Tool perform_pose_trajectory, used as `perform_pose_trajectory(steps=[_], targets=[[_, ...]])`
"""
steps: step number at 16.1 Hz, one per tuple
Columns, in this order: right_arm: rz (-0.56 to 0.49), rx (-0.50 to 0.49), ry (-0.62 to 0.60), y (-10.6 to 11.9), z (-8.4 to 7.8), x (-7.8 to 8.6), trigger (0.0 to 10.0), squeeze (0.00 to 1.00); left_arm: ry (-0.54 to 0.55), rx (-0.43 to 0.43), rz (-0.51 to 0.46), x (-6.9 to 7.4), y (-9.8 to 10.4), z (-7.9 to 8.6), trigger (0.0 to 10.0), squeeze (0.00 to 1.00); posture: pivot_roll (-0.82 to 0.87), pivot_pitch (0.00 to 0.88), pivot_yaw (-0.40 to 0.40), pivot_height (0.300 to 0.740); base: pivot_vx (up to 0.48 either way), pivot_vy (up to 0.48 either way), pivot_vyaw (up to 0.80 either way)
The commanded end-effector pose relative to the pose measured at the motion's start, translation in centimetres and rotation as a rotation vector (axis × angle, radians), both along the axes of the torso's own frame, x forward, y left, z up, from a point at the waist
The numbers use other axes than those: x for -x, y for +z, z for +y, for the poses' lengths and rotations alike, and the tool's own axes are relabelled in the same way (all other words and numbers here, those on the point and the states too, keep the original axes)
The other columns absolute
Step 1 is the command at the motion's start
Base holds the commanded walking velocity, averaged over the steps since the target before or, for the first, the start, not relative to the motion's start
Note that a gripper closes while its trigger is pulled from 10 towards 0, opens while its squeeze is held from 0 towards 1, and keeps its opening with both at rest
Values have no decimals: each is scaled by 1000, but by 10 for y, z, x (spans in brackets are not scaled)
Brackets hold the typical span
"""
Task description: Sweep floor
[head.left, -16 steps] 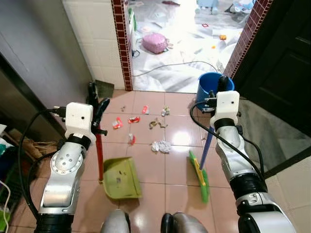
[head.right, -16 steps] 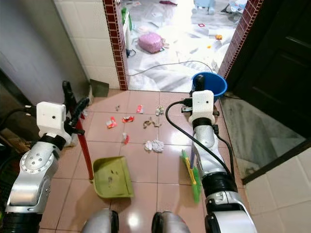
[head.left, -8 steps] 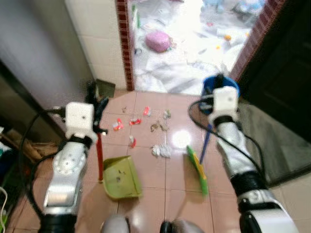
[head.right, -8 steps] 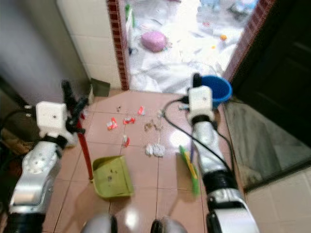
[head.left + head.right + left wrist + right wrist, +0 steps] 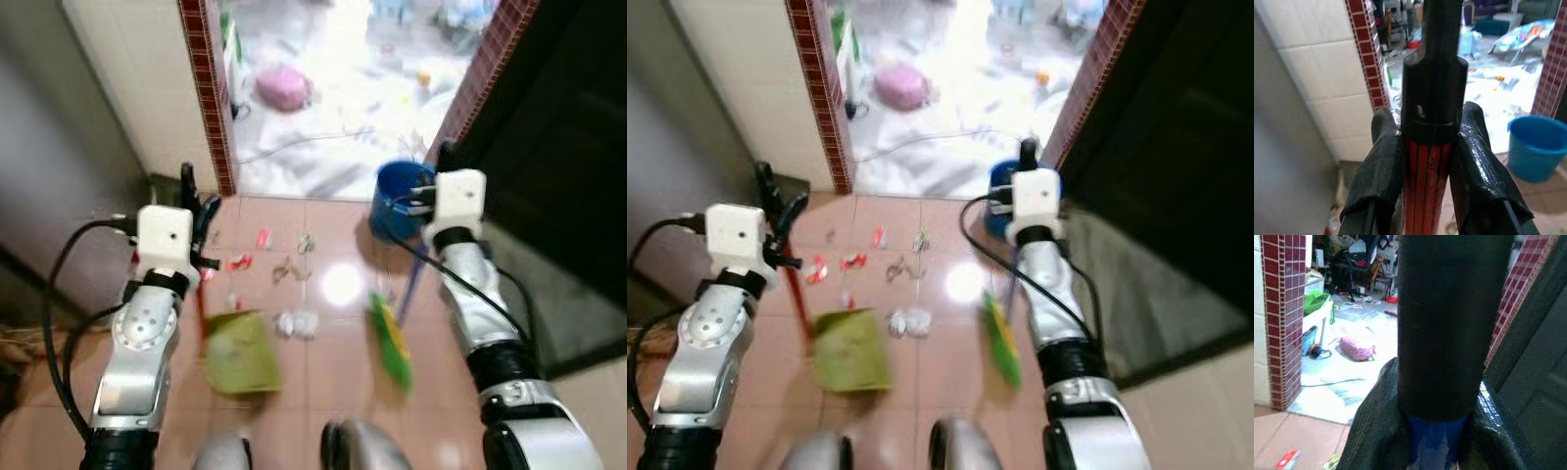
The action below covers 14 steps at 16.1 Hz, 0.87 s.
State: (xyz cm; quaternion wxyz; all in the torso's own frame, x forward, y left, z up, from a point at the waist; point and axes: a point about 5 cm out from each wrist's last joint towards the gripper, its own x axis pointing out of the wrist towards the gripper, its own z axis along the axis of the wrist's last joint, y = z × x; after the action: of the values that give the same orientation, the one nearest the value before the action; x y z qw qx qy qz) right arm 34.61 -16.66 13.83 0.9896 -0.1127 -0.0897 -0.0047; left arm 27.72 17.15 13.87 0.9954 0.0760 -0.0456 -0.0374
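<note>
Tiled floor point(image 5: 323, 392) runs forward from the robot to a doorway edged by brick columns, with a grey wall close on the left and a dark door on the right; the pink tiles between the arms are the open room. The picture is blurred. The left gripper point(image 5: 196, 211) stands at the left, and below it the red dustpan handle point(image 5: 201, 304) drops nearly upright to the green dustpan point(image 5: 238, 354) lying flat on the tiles. The right gripper point(image 5: 446, 162) sits higher at the right; the blue broom handle point(image 5: 411, 284) slants down from it toward the middle, ending at the green broom head point(image 5: 389, 338), which lies lengthwise away from the robot. Scraps of litter point(image 5: 294, 323) lie between the two tools, and a blue bucket point(image 5: 397, 201) stands just beside the right gripper.

In the left wrist view, the two black fingers point(image 5: 1479, 171) are pressed against either side of the dustpan handle, its red shaft and black cap running along between them.

In the right wrist view, the fingers point(image 5: 1376, 431) pinch the broom handle, black above and blue below.
</note>
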Motion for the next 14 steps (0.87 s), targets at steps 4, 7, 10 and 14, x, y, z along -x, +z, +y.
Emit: perform_pose_trajectory(steps=[4,7,10,14], targets=[[-23,19,26,6,7,-3,10000,0,48,-48,-77,0,14,10,10000,0,37,125,-62,740,301,61,0],[-18,18,21,5,6,-2,10000,0,70,-67,-96,2,17,14,10000,0,37,125,-61,740,0,0,0],[-16,13,21,5,6,-3,10000,0,75,-73,-88,0,15,14,10000,0,35,130,-60,740,0,0,0],[-5,-17,17,4,5,-2,10000,0,79,-100,-85,-4,11,11,10000,0,24,139,-60,740,0,0,0]])
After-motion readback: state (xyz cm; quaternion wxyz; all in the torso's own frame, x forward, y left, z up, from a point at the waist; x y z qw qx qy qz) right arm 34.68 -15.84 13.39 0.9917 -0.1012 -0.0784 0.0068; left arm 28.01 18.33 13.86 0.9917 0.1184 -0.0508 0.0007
